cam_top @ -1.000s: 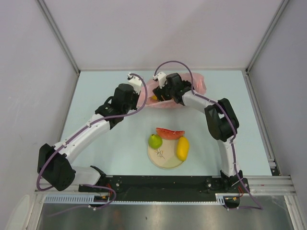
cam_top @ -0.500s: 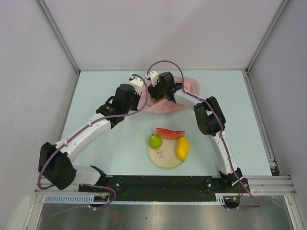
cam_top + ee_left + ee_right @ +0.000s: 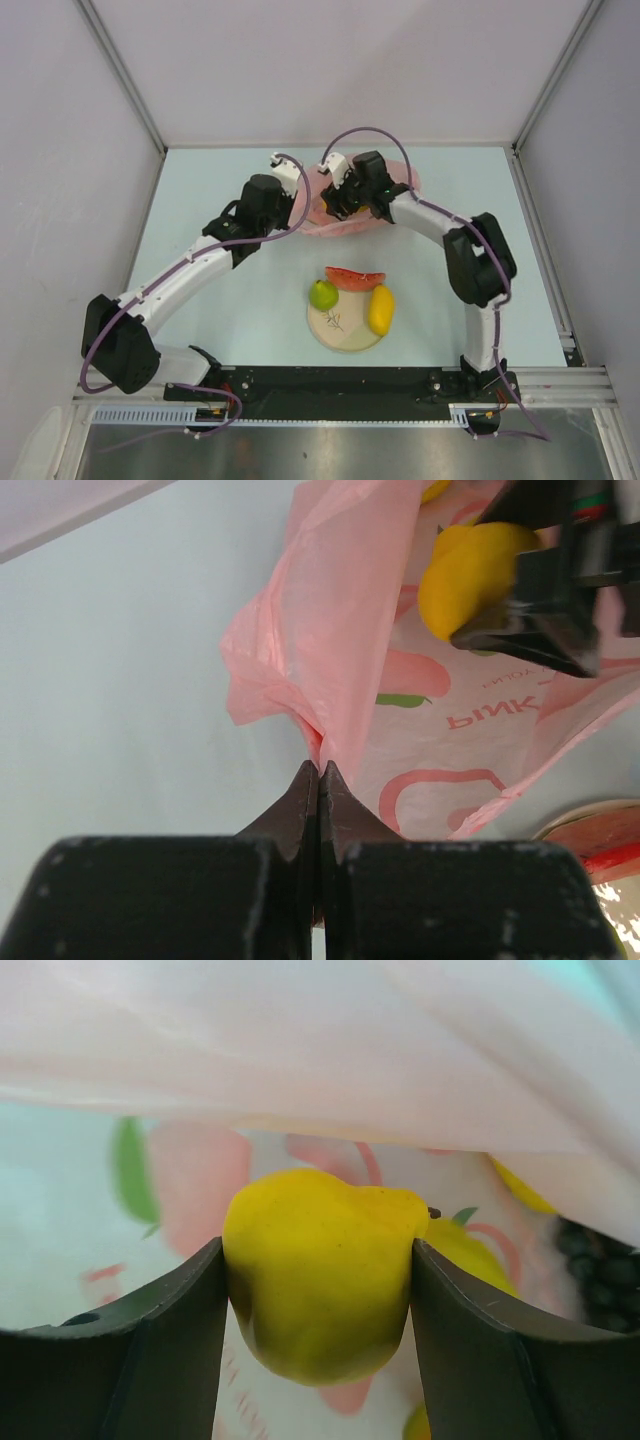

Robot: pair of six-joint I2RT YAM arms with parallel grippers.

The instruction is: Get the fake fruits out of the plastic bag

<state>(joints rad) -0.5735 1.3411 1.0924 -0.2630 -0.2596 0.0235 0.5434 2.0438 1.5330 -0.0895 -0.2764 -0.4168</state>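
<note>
My left gripper [image 3: 318, 772] is pinched tight on a fold of the pink plastic bag [image 3: 330, 630] at the far middle of the table [image 3: 480, 180]. Inside the bag, my right gripper [image 3: 318, 1295] has both fingers pressed against a yellow fruit [image 3: 320, 1250], with the dark grape bunch [image 3: 600, 1255] just beside it.

**Pink plastic bag and fake fruits.** The plastic bag [image 3: 330, 620] is thin, crinkled and see-through, with red marks and lettering. It lies at the far middle of the desk [image 3: 250, 320]. One bunched edge is pinched in the closed jaws of the left gripper [image 3: 318, 772].

Inside the bag, a glossy yellow fruit [image 3: 315, 1290] is squeezed between the jaws of the right gripper [image 3: 315, 1260]. A second yellow piece [image 3: 475, 1255] and a dark grape bunch [image 3: 600, 1255] lie behind it.

Outside the bag, nearer the front:
- The green pear [image 3: 322, 294] is at the far-left rim of the plate [image 3: 345, 338].
- The yellow mango [image 3: 381, 309] is on the plate's right rim.
- The red watermelon slice [image 3: 353, 277] is on the plate's far rim.
</note>
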